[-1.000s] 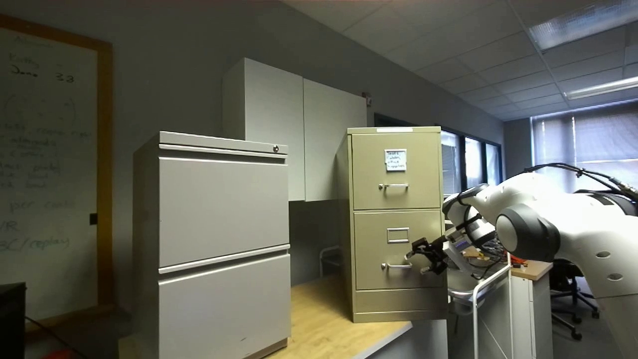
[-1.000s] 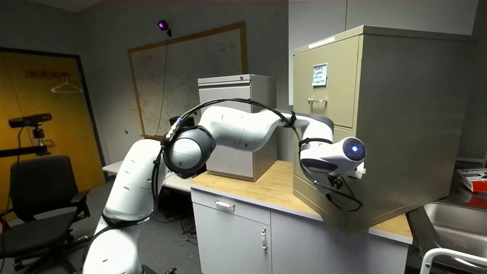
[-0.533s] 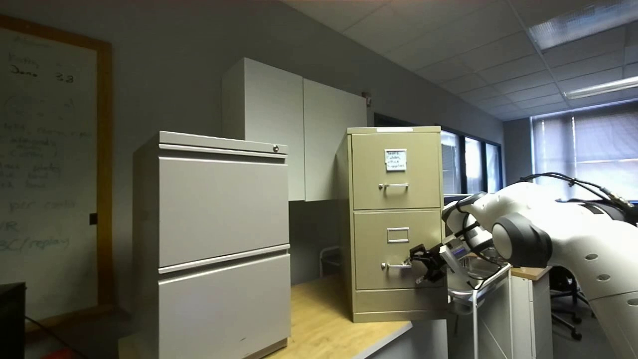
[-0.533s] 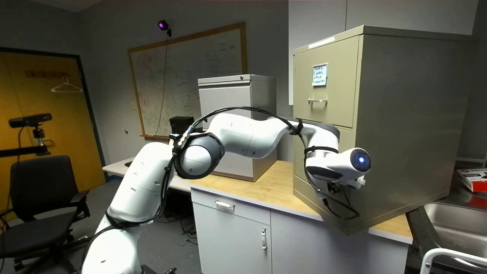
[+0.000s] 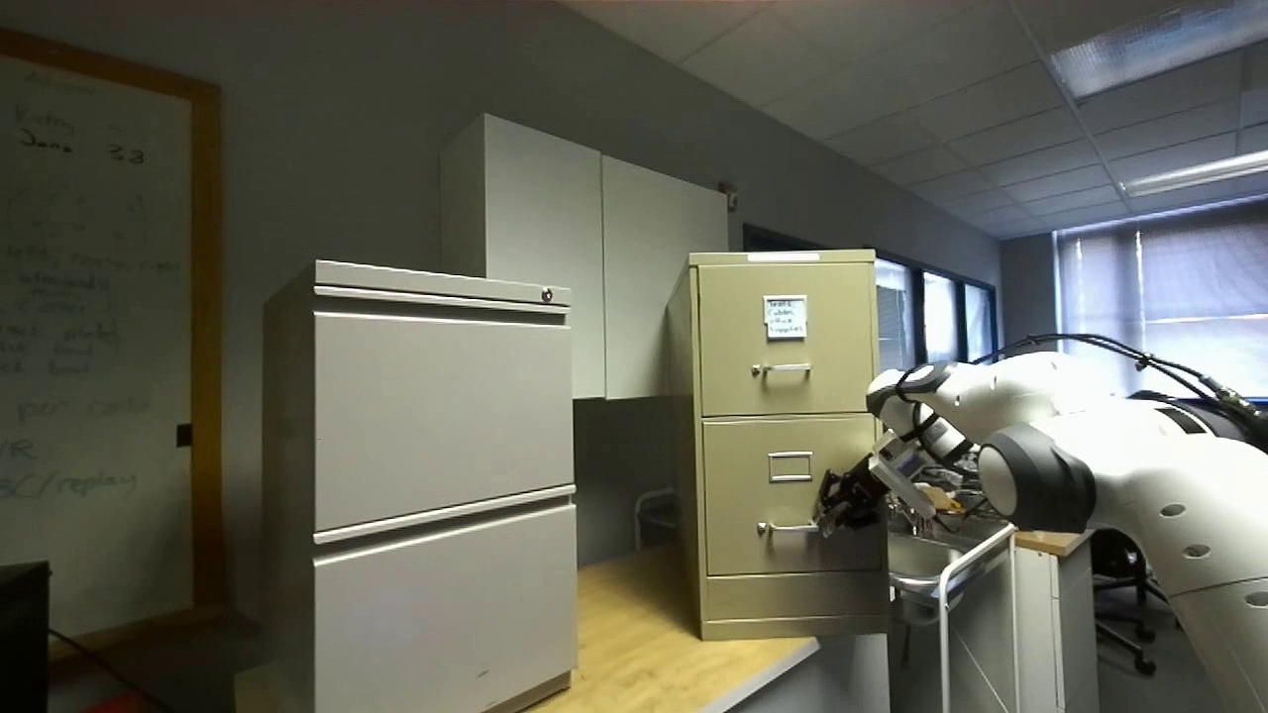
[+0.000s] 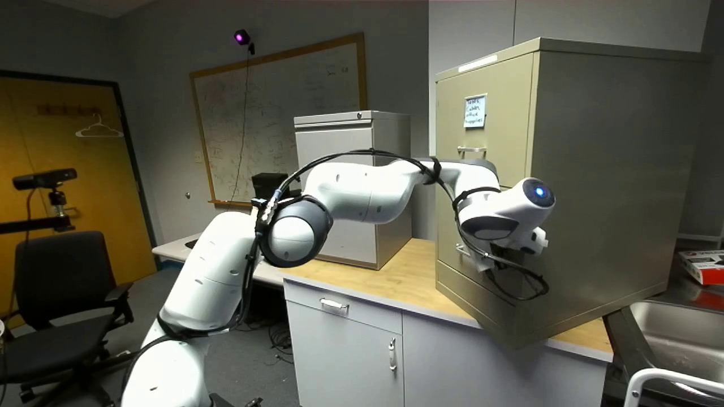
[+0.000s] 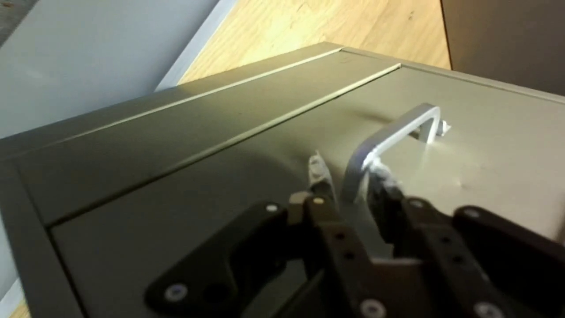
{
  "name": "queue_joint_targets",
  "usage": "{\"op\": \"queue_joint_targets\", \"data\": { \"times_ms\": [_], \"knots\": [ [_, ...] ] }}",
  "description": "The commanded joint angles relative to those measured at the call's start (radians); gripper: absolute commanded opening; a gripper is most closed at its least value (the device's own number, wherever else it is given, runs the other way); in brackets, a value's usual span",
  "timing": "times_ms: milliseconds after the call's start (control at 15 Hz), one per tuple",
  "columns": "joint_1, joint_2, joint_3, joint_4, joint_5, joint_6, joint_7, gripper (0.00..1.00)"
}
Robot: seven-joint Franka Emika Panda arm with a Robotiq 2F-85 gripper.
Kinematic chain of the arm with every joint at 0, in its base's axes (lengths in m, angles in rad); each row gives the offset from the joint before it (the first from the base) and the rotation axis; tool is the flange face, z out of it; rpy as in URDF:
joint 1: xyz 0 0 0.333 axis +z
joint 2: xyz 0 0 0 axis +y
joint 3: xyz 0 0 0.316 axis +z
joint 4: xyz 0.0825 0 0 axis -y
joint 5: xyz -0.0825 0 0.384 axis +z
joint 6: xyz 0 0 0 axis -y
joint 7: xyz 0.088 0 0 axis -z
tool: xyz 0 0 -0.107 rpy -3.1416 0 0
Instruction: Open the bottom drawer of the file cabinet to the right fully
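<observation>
The bottom drawer (image 5: 783, 503) sits flush in the lower half of the tan file cabinet (image 6: 602, 186), evidently closed. In the wrist view, the gripper (image 7: 349, 170) stands with its jaws parted around the near end of the metal handle (image 7: 393, 132); one tip appears to touch it, but we see no clamped hold. We judge the drawer stiff, not fragile, perhaps heavy if filled; the smooth handle may slip, and a grasp nearer its middle should pull straighter. A small metal piece (image 7: 442, 127) beside the far end may be a latch. On the top drawer (image 5: 788, 353), we read the handwritten label (image 6: 475, 111) as "Tools, Cables, office supplies," though the script is small; the lower label frame (image 5: 791, 467) shows no writing, and we find no legible brand.
</observation>
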Motion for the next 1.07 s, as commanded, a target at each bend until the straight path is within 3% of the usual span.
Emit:
{"op": "queue_joint_targets", "data": {
  "times_ms": [0,200,267,333,467,1000],
  "knots": [
    [0.041,-0.009,-0.002,0.173,-0.234,-0.101,0.148,0.00],
    [0.036,-0.032,0.030,0.270,-0.386,-0.196,0.143,0.00],
    [0.031,-0.033,0.043,0.296,-0.416,-0.224,0.122,0.26],
    [0.022,-0.032,0.059,0.322,-0.433,-0.247,0.095,0.27],
    [0.034,-0.027,0.059,0.334,-0.415,-0.262,0.045,0.40],
    [0.042,-0.084,0.070,0.106,-0.348,-0.174,0.033,0.99]
  ]
}}
